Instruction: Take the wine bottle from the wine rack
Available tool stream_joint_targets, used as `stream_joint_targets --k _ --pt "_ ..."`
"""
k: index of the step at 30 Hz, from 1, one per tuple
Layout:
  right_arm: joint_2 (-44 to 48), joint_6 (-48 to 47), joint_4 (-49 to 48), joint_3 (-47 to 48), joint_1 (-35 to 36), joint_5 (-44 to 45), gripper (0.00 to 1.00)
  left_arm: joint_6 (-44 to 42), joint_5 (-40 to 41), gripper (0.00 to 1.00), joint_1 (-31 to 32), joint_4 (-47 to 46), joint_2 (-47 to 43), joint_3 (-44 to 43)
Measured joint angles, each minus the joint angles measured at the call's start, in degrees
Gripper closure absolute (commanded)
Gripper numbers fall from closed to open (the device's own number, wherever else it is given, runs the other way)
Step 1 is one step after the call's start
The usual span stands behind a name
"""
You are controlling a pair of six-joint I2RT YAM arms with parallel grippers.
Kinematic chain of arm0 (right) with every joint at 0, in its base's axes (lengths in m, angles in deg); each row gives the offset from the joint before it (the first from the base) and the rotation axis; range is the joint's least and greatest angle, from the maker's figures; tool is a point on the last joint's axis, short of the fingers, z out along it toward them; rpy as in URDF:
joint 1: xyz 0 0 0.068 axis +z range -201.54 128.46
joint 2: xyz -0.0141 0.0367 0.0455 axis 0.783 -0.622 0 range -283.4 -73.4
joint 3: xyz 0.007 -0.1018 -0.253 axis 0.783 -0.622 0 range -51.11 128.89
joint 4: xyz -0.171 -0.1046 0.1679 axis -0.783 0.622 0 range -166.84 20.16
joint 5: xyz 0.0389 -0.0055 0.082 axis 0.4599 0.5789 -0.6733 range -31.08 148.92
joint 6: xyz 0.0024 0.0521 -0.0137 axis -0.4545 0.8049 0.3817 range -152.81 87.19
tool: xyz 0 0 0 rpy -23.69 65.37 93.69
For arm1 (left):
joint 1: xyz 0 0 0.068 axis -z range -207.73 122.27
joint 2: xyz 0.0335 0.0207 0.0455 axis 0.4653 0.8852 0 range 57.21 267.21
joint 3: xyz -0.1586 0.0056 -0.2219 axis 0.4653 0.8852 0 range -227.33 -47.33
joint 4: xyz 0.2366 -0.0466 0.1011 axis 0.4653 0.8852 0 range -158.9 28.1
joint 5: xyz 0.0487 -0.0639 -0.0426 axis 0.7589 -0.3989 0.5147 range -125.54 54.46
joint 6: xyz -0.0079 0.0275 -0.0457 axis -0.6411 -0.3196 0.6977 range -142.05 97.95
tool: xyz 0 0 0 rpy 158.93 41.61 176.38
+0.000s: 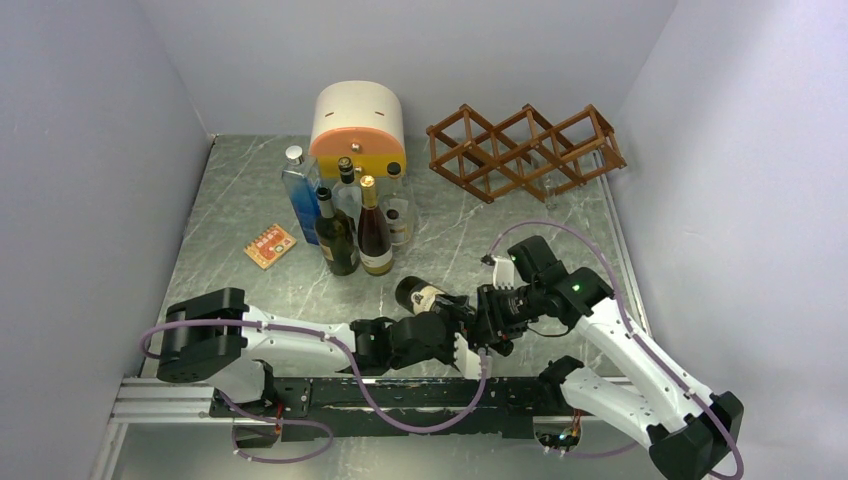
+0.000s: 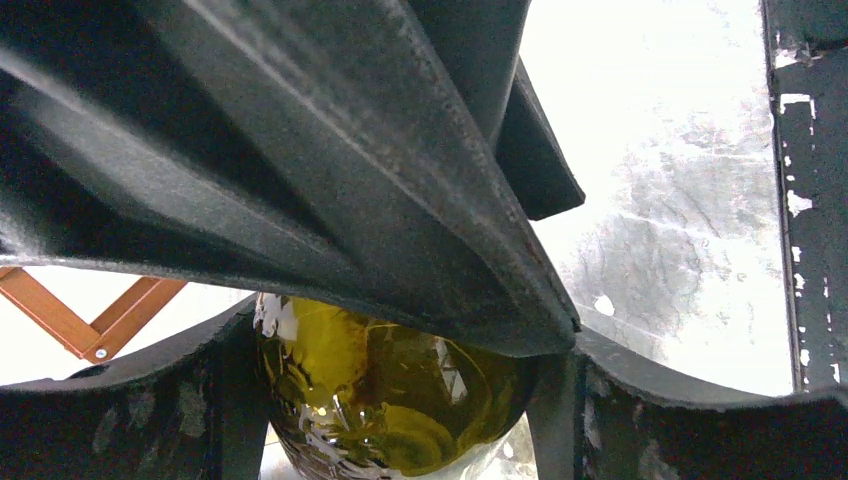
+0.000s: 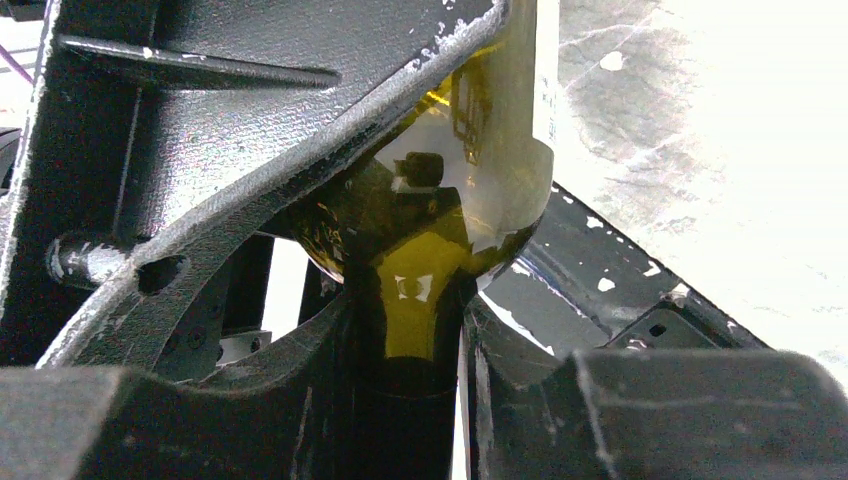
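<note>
The wine bottle [image 1: 428,297] lies tilted near the front middle of the table, off the wine rack [image 1: 525,148], which stands at the back right with open cells. My left gripper [image 1: 450,322] is shut on the bottle's olive-green shoulder [image 2: 390,385]. My right gripper [image 1: 478,312] is shut on the bottle's neck [image 3: 415,300]. In the right wrist view the gripper [image 3: 415,390] holds the neck between both fingers. In the left wrist view the gripper [image 2: 395,400] has the right gripper's dark fingers [image 2: 330,180] across the top. A corner of the rack [image 2: 90,320] shows there on the left.
A cluster of standing bottles [image 1: 350,215] and a blue bottle [image 1: 300,190] stand left of centre, in front of a cream-and-orange rounded box [image 1: 358,125]. A small orange packet [image 1: 270,245] lies to their left. Grey walls close in on three sides.
</note>
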Motion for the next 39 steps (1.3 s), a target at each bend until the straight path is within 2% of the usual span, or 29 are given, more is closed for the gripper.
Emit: stream_joint_targets --k 2,6,9,14,16,23,26,30,35,39 --pt "0.17 -0.02 0.24 0.37 0.17 0.50 0.46 -0.17 0.11 0.93 0.00 -0.22 0.00 0.00" --pt "2.12 -0.87 1.01 3.78 0.31 3.34 0.20 1.05 0.52 0.93 -0.02 0.24 0.02 -0.02" --pt "4.26 -1.81 2.95 7.76 0.15 8.17 0.10 1.88 0.81 0.93 -0.11 0.33 -0.07 0.00" --pt "6.03 -1.66 5.11 14.64 0.33 13.66 0.04 2.49 0.85 0.93 -0.11 0.63 -0.28 0.00" --pt "6.78 -0.90 5.49 18.49 0.35 18.16 0.00 2.80 0.85 0.93 -0.11 0.68 -0.57 0.02" --pt "12.13 2.27 4.46 26.45 0.35 37.20 0.00 7.39 2.93 0.93 -0.11 -0.04 -3.69 0.02" --pt "14.19 3.06 3.17 27.12 0.35 43.69 0.00 13.14 7.30 0.93 -0.11 -1.31 -5.68 0.02" --pt "13.62 3.45 2.21 27.21 0.35 48.11 0.00 23.89 17.20 0.93 -0.11 -2.47 -7.93 -0.04" --pt "11.28 3.89 1.25 26.64 0.37 50.07 0.00 35.12 26.86 0.93 -0.28 -2.82 -10.73 0.72" --pt "10.21 3.89 0.33 25.94 0.37 50.62 0.00 38.75 32.28 0.93 -0.55 -3.74 -13.05 1.95"
